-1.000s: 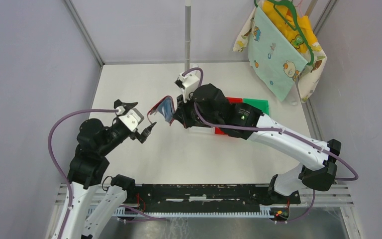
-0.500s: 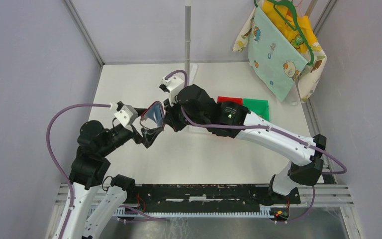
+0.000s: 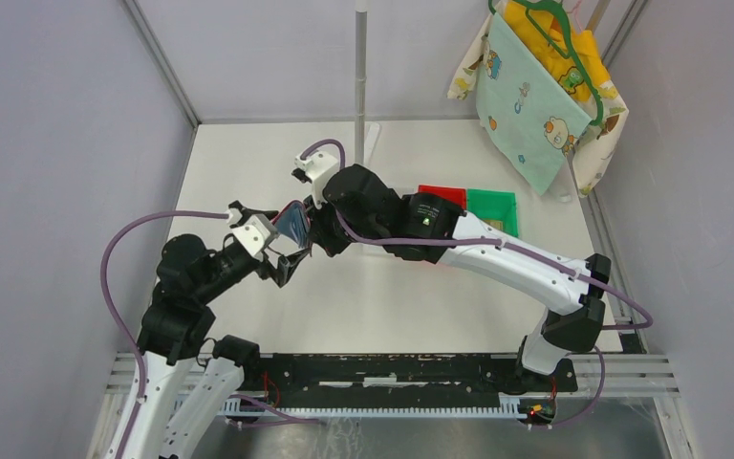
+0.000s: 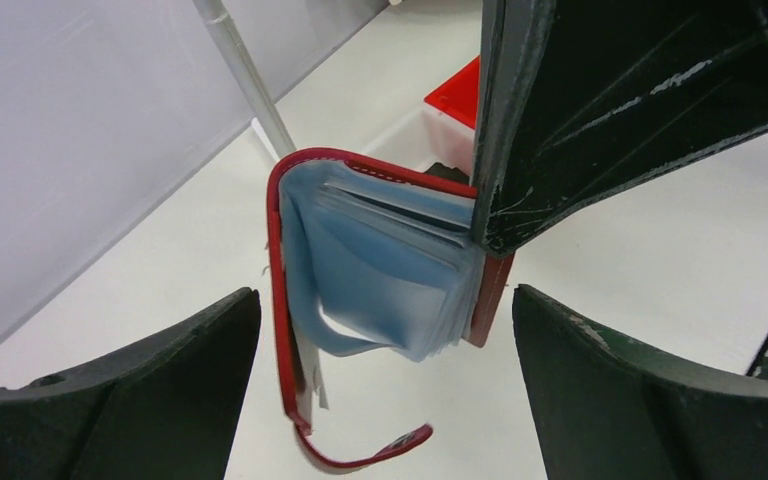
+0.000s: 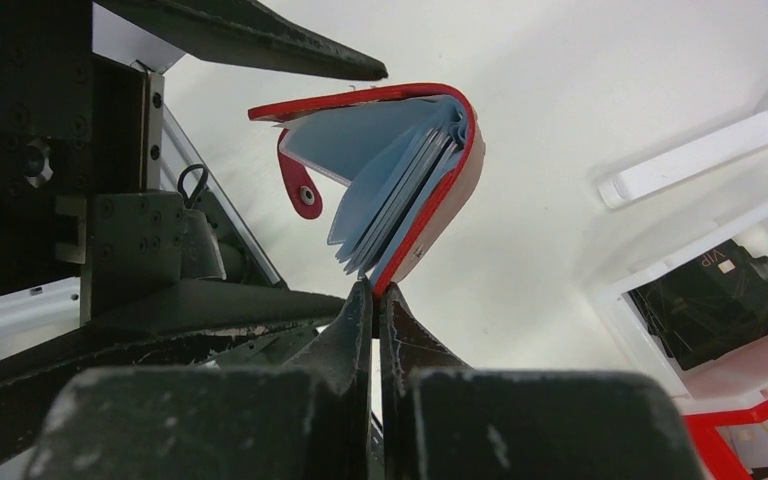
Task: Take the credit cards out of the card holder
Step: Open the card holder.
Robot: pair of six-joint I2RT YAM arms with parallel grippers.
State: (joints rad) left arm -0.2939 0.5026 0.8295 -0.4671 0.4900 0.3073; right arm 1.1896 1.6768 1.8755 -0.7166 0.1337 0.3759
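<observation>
Since the earlier frame the right arm has carried the card holder (image 3: 292, 222) leftward, and the left gripper (image 3: 272, 241) has come up to bracket it.

From the top camera, the holder hangs above the table (image 3: 373, 296), left of centre. It is pinched by the right gripper (image 3: 313, 234), with the left gripper's fingers spread on either side of it. A red bin (image 3: 442, 195) and a green bin (image 3: 492, 203) sit side by side to the right.

In the left wrist view, the left gripper (image 4: 385, 300) stands wide, holding nothing. The holder (image 4: 282, 300) gapes toward it, with a glossy red shell and pale blue sleeves fanned like pages. The sleeves look thin and floppy, and the lowest curls.

In the right wrist view, the right gripper (image 5: 375, 295) is clamped tight on the bottom edge of one red cover. The credit cards (image 5: 400, 190) do not show among the stacked blue leaves. A red snap tab (image 5: 305, 190) dangles free. A pile of flat black cards lies in a white tray on the right.

The holder looks light and limp, so it will likely swing under any pull. The cards are likely stiff, thin and slick. A pinch on a card edge, drawn along the sleeve's opening, seems best, since a soft sleeve would probably only fold.
</observation>
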